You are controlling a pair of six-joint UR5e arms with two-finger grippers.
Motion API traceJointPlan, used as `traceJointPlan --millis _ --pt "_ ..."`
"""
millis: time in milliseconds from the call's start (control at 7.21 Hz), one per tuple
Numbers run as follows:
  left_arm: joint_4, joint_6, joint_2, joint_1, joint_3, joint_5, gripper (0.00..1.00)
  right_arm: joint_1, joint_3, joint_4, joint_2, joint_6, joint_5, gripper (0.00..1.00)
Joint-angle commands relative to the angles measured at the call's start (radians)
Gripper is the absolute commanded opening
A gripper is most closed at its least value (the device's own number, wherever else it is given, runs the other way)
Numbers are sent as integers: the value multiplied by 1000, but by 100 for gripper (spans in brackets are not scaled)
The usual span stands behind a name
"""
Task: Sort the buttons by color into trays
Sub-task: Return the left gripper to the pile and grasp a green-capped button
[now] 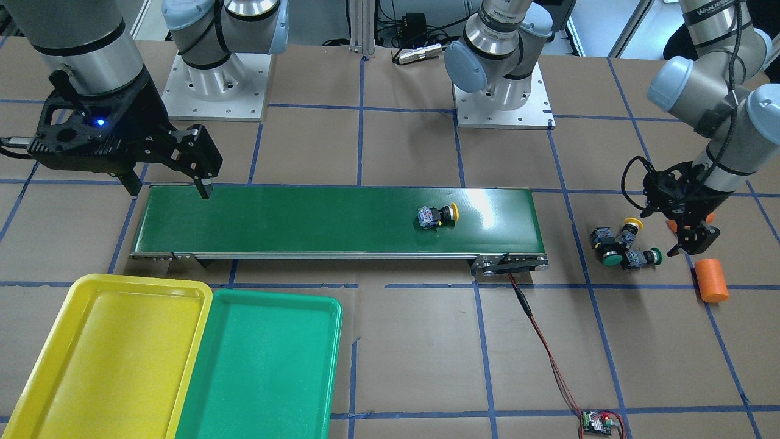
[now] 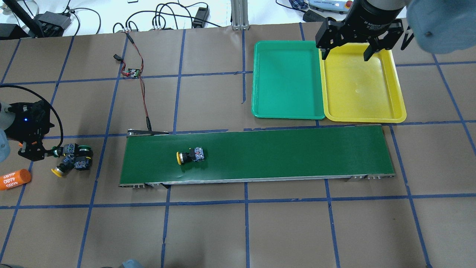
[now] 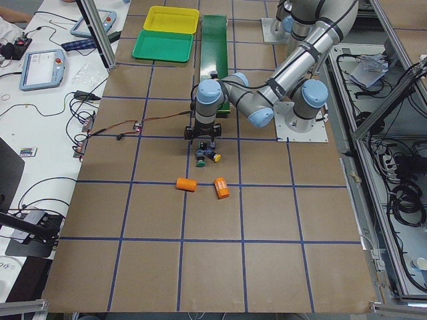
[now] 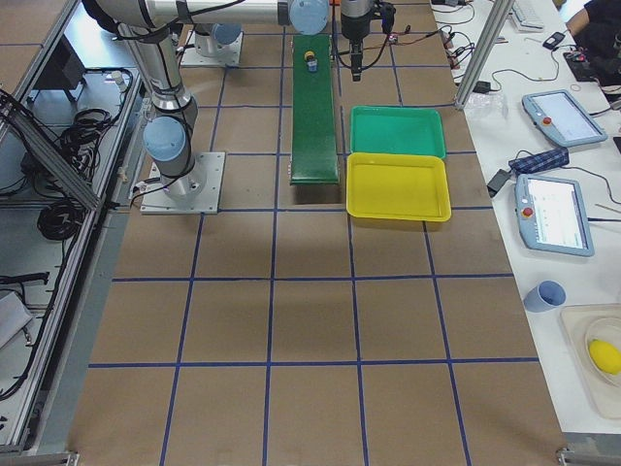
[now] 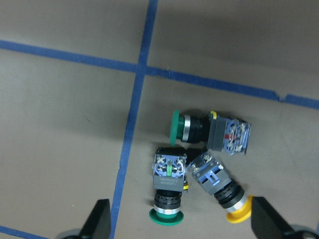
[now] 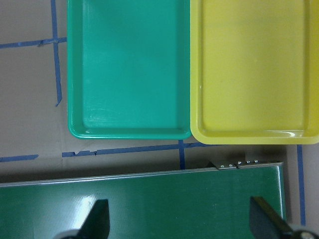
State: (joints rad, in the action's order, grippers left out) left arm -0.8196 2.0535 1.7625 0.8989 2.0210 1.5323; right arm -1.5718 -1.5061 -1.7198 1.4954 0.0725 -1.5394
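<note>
Where left tool [image 1: 691, 239] blocks it | orange cylinder [image 1: 672, 226] half hidden

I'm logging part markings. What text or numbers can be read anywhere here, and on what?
"4680", printed twice, on the orange cylinder at the table's left end.
White lettering on the body of the right gripper: too blurred to read.
Markings on the switch bodies of the buttons: too small to read.
</note>
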Motion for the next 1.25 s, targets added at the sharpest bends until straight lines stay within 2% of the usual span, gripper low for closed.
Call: traceJointPlan --millis 0,277,554,1109 --pt "111 45 109 -8 -34 0 100 18 3 -6 -7 0 -10 100" --pt "178 53 176 -6 -39 -1 100 10 1 3 5 0 -13 100" --pt "186 34 199 -6 -10 -3 100 9 4 3 9 3 -14 100" --pt "169 31 164 0 30 6 100 3 6 3 19 16 1 100"
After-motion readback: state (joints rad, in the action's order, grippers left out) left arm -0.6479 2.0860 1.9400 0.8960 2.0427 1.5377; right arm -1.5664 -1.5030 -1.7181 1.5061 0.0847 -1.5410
